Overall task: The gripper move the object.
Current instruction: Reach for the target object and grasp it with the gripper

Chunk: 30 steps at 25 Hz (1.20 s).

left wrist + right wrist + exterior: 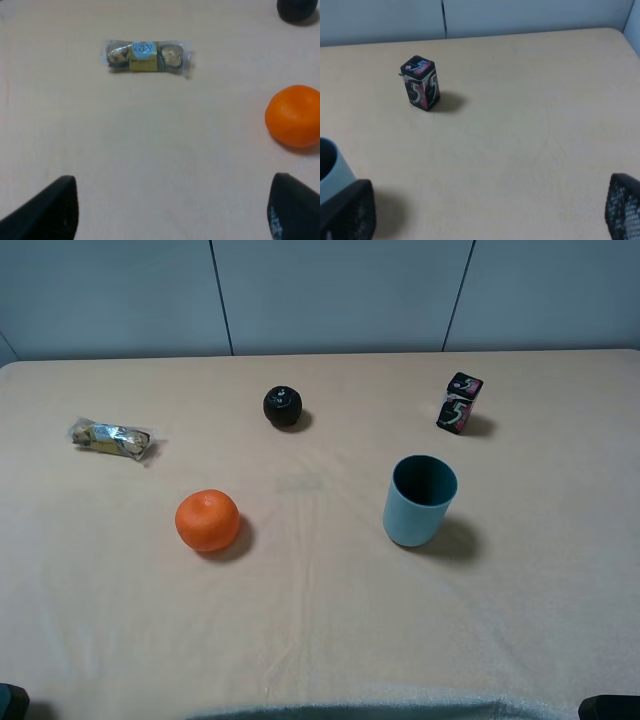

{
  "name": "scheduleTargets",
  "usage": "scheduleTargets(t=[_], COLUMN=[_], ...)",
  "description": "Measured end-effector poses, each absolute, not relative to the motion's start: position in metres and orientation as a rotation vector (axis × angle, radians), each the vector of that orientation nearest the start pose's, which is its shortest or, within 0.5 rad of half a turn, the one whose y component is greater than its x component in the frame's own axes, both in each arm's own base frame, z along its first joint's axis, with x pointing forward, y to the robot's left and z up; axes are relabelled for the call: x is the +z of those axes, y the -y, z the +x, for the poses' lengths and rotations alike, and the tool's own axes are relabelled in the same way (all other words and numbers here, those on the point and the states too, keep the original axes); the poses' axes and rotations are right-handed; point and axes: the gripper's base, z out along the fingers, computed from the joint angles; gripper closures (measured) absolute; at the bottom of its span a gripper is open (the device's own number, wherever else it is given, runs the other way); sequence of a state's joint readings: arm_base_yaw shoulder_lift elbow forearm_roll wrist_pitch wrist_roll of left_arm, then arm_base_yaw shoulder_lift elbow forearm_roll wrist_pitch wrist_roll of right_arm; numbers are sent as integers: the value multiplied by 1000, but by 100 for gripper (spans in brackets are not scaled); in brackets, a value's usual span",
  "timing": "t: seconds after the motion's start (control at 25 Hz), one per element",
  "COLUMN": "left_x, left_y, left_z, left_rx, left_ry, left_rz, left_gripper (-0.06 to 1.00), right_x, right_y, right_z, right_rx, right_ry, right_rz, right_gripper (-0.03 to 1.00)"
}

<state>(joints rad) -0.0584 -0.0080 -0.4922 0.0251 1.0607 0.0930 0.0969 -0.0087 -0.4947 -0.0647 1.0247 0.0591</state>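
The small glossy black ball [282, 406] with a pale mark on top rests on the beige table at the back centre. A sliver of it shows in the left wrist view [297, 9]. My left gripper [172, 210] is open, its two black fingertips [50, 210] spread wide over bare table near the front left, far from the ball. My right gripper [490, 210] is open too, its fingertips [625, 207] spread wide near the front right. In the exterior high view only dark bits of the arms show at the bottom corners.
An orange [207, 521] lies left of centre, also in the left wrist view [293, 116]. A wrapped chocolate bar [112, 439] lies at the far left. A teal cup [420, 500] stands right of centre. A black patterned box [459, 403] stands at the back right.
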Motion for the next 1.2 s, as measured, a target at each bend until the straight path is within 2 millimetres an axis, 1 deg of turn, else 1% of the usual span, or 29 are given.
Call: scheduleTargets(t=[0.88,1.04,1.12,1.2], left_x=[275,275,275,275], left_y=[-2,-2,-2,-2], left_z=[-5,-5,-5,-5], left_rx=[52,52,52,52], left_ry=[-2038,-2038,-2038,-2038], left_rz=[153,153,153,153], left_gripper=[17,17,17,17], right_x=[280,295,304,313], right_y=[5,5,4,3], right_z=[-4,-5,0,9], right_rx=[34,38,35,28], right_ry=[-2000,-1959,-1975,-2014], right_rz=[-36,-35,-42,-58], right_gripper=[27,27,27,27])
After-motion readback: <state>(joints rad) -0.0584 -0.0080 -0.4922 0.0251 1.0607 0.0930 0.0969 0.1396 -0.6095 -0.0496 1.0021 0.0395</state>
